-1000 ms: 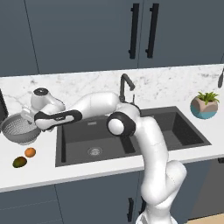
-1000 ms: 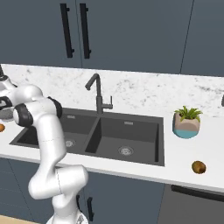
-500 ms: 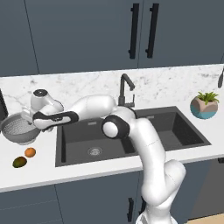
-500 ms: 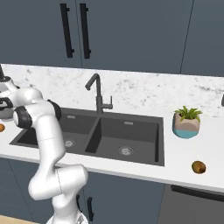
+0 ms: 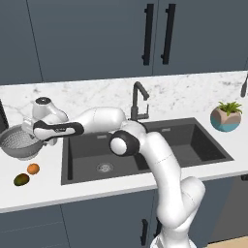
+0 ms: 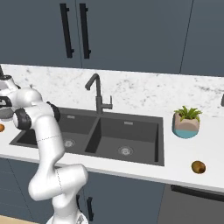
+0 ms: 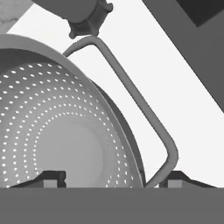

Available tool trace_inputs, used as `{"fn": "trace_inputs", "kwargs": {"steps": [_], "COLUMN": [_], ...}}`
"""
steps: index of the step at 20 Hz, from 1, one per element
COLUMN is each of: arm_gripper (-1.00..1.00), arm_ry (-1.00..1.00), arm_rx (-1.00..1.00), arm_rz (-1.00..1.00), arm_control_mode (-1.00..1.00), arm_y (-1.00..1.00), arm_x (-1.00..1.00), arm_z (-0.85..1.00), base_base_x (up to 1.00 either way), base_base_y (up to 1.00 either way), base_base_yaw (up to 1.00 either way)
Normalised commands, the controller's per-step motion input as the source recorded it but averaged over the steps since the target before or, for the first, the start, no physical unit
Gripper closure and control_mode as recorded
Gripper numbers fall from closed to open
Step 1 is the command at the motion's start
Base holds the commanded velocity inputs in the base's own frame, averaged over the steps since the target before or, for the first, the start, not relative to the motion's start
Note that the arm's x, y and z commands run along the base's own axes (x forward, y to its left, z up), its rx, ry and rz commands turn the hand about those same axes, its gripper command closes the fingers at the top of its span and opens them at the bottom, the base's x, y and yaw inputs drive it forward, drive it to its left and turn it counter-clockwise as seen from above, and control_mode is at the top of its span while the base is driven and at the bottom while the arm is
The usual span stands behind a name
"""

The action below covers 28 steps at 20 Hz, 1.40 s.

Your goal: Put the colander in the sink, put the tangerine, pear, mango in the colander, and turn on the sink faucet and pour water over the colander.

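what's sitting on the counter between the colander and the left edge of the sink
No object; that strip of white counter is bare. In the left base view the gripper hangs over it, at the colander rim beside the sink.

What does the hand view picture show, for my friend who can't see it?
A big silver colander full of tiny holes sits very close on the white counter. The gripper has one dark fingertip inside the bowl and the other outside its rim, beside the colander's thin looped handle. A dark corner of the sink shows beyond.

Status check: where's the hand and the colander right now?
Hand open, fingers straddling the colander rim at its handle. Colander on the counter left of the sink, not lifted. Nothing in the way.
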Motion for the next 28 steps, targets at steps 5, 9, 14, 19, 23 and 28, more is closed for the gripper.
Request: {"fn": "trace_inputs", "kwargs": {"steps": [5,9,14,19,23,28], "arm_gripper": [1.0,1.0,1.0,1.0,1.0,1.0], "arm_ry": [0.07,0.0,0.0,0.0,0.02,0.02], "arm_rx": [0.0,0.0,0.0,0.01,0.01,0.01], "arm_rz": [0.0,-0.06,-0.09,-0.12,-0.14,-0.15], "arm_control_mode": [-1.0,-1.0,-1.0,-1.0,-1.0,-1.0], "arm_y": [-0.06,-0.23,-0.31,-0.46,-0.55,-0.58], "arm_x": [-0.28,-0.35,-0.39,-0.52,-0.52,-0.48], "arm_z": [-0.28,-0.04,0.09,0.3,0.26,0.19], "base_base_x": [0.0,0.0,0.0,0.0,0.0,0.0], "base_base_y": [0.0,0.0,0.0,0.0,0.0,0.0], "base_base_yaw": [0.0,0.0,0.0,0.0,0.0,0.0]}}
